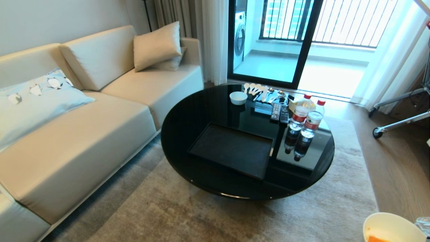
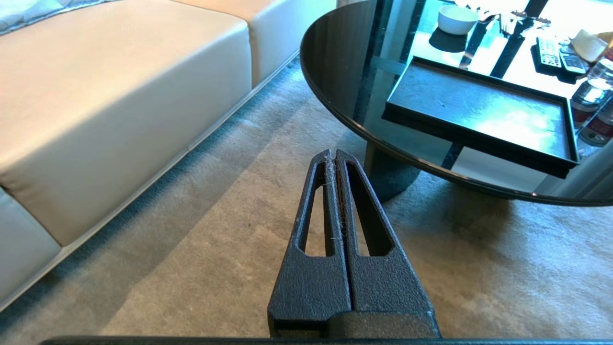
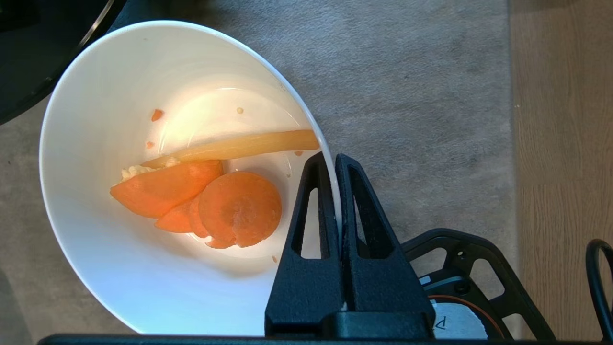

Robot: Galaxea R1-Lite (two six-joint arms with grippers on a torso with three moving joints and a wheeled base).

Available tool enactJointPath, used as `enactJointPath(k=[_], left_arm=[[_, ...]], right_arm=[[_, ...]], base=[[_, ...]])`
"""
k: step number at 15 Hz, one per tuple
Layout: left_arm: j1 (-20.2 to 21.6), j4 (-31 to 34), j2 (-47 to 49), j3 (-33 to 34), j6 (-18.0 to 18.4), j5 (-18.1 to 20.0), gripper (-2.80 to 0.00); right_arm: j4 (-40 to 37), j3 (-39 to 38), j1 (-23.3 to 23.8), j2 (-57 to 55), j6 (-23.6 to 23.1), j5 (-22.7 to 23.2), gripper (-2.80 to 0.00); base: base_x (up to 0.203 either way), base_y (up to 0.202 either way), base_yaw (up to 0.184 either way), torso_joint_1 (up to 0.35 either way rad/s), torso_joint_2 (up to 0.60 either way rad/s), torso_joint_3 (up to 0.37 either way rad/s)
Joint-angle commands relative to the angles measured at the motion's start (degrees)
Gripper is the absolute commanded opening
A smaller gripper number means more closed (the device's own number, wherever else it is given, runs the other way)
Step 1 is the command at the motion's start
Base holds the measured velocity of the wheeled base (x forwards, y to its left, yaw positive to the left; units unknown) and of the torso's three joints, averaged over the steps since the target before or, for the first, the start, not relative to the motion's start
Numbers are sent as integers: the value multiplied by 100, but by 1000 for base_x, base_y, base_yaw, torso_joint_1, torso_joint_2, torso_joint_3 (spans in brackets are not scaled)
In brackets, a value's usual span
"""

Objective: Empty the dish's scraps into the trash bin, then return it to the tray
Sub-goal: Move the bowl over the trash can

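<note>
The left end effector (image 2: 335,158) is hanging low over the grey carpet (image 2: 201,249), between the cream sofa (image 2: 119,96) and the round black glass table (image 2: 345,72); its two black fingers are pressing flat together with nothing between them. On the table, the black tray (image 1: 231,149) is lying bare near the front edge. Behind it a second white bowl (image 1: 238,97) is sitting beside a cutlery stand (image 1: 265,94), two remote controls (image 1: 279,112) and two water bottles (image 1: 307,122) with red caps.

Off to the right, away from the table and over the carpet, the right end effector (image 3: 334,160) is clamping the rim of the dish (image 3: 119,239), one finger inside the wall and one outside. The dish, a deep white bowl, is tipping a little, its scraps (image 3: 215,196) gathering against the lower side: round and half-moon orange carrot slices with one long pale yellowish strip lying across them, plus a few orange specks on the white. In the head view only the dish's upper part is showing, at the bottom right corner. The trash bin is not appearing in any view.
</note>
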State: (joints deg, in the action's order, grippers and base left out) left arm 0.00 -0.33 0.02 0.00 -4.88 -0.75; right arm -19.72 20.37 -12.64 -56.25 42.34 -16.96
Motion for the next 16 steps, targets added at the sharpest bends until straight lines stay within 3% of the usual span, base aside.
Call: enactJointPath(k=[1,16], left_arm=[[0,-2,-2,0,-5,-4,-280],[0,-2,-2,0,-5,-4,-280]], right_arm=[[-23,37,7,0,20,35,-280],[-75,125,7,132,29,70,-280]], base=[[0,0,0,0,0,0],[0,0,0,0,0,0]])
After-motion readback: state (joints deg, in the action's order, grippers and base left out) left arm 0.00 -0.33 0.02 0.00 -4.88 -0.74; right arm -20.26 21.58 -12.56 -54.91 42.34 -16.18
